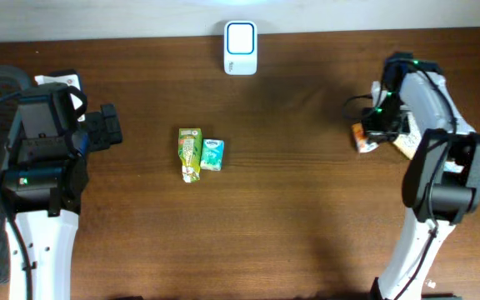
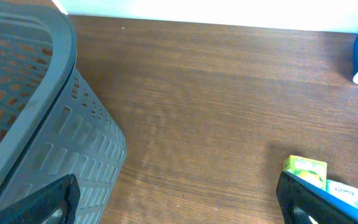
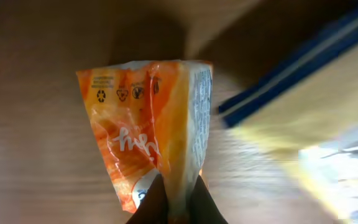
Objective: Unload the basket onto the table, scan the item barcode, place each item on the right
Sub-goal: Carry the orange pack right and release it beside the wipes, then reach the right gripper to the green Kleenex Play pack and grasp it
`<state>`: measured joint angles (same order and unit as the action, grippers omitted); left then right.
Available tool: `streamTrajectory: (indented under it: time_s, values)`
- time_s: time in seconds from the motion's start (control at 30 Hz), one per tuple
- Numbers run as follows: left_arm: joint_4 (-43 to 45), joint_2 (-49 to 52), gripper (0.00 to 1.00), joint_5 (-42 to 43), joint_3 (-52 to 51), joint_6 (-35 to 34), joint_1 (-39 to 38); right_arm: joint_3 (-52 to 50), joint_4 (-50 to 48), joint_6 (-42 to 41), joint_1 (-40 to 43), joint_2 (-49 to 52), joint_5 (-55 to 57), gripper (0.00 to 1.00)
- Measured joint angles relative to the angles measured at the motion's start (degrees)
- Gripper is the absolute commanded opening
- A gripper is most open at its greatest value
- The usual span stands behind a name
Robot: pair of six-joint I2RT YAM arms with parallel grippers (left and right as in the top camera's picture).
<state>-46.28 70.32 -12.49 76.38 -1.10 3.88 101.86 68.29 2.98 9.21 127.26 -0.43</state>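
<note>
Right wrist view first: right gripper [image 3: 175, 208] is pinched tight on one end of the orange packet [image 3: 145, 124]; the packet's long axis runs straight out from the fingertips, and I can't make out a barcode on the face showing; a yellow and blue pack [image 3: 303, 118] lies just beside it. Overhead puts that packet at the right side of the table [image 1: 290, 208], with the white scanner [image 1: 240, 47] off to the gripper's left and further back by the far edge; so I'd guess the next bit is a sweep left and away. Left gripper [image 1: 108, 127] sits spread wide, holding nothing, by the grey basket [image 2: 36, 124]; it's about as far from the scanner, but the right arm has the goods.
</note>
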Motion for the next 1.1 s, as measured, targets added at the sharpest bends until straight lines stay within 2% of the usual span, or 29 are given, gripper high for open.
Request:
streamTrajectory:
  time_s: [0.07, 0.1, 0.13, 0.2, 0.27, 0.3, 0.37, 0.4, 0.43, 0.6, 0.7, 0.77, 0.87, 0.97, 1.1]
  values:
    - [0.02, 0.0, 0.99, 0.0, 0.0, 0.0, 0.0, 0.0, -0.72, 0.0, 1.62, 0.0, 0.35, 0.25]
    - [0.0, 0.0, 0.99, 0.0, 0.0, 0.0, 0.0, -0.02, -0.72, -0.07, 2.08, 0.0, 0.52, 0.52]
    - [0.02, 0.0, 0.99, 0.0, 0.0, 0.0, 0.0, -0.02, -0.72, -0.07, 2.16, 0.0, 0.61, 0.59]
    - [0.0, 0.0, 0.99, 0.0, 0.0, 0.0, 0.0, 2.05, 1.95, -0.92, 2.27, 0.04, 0.81, 0.61]
    - [-0.07, 0.0, 0.99, 0.0, 0.0, 0.0, 0.0, 10.03, 8.96, -1.31, 2.34, 0.52, -0.37, 0.58]
    - [0.11, 0.0, 0.99, 0.0, 0.0, 0.0, 0.0, 16.61, 13.03, -1.51, 1.99, 0.26, -5.95, 0.58]
    - [0.0, 0.0, 0.99, 0.0, 0.0, 0.0, 0.0, 20.22, 13.49, -1.6, -0.07, 0.09, -19.37, 0.51]
    - [0.0, 0.0, 0.99, 0.0, 0.0, 0.0, 0.0, 20.04, 11.37, -1.75, -2.84, 0.11, -25.27, 0.29]
    - [-0.02, 0.0, 0.99, 0.0, 0.0, -0.02, 0.0, 19.76, 9.03, -2.45, -6.08, 0.11, -28.79, 0.22]
    - [0.07, 0.0, 0.99, 0.0, 0.0, -0.02, 0.0, 10.97, -10.51, -13.55, -28.35, 0.33, -33.24, 0.24]
    - [0.0, 0.0, 0.99, 0.0, 0.0, 0.0, 0.0, 9.57, -17.25, -20.04, -39.65, 0.33, -25.33, 0.25]
    - [0.0, 0.0, 0.99, 0.0, 0.0, 0.0, 0.0, 8.55, -20.02, -22.8, -44.46, 0.33, -21.16, 0.21]
    - [0.02, 0.0, 0.99, -0.02, 0.0, -0.02, 0.0, 5.97, -23.71, -25.09, -47.52, 0.31, -18.64, 0.15]
    - [0.0, 0.0, 0.99, 0.0, 0.0, 0.0, 0.0, -0.09, -25.75, -27.28, -47.63, 0.33, -17.64, 0.15]
    - [0.0, 0.0, 0.99, 0.0, 0.0, 0.0, 0.0, -2.14, -25.7, -28.15, -47.63, 0.35, -17.55, 0.16]
